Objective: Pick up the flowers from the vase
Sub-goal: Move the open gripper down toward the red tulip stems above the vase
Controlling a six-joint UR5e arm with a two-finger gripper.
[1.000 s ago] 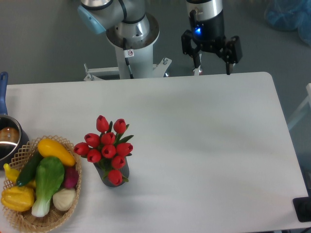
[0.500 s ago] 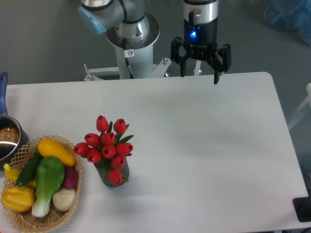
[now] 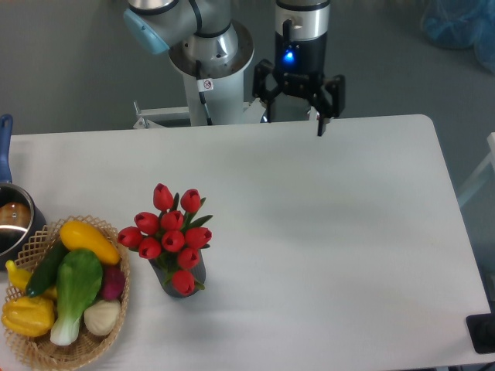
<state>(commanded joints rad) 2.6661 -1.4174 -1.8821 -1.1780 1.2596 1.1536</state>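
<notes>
The white table [image 3: 332,232] filled most of the view, with the UR5e arm [image 3: 203,39] mounted behind its far edge. At the near left corner stood a wicker basket [image 3: 27,344] of yellow, green and purple vegetables, and just behind it, at the left edge, a metal pot [image 3: 14,224] with a blue handle. The gripper [image 3: 292,114] hung over the far edge of the table, pointing down with its jaws spread wide and nothing between them. It was well apart from the flowers [image 3: 170,232], a bunch of red tulip buds on green stems that stood upright in the vase [image 3: 197,272], a short dark grey one just beside the basket on its right. Only a little of the vase showed beneath the leaves and blooms. By my judgement the task was barely begun: the flowers were untouched in the vase, and the whole approach, the closing on the stems and the lift were left to do.
</notes>
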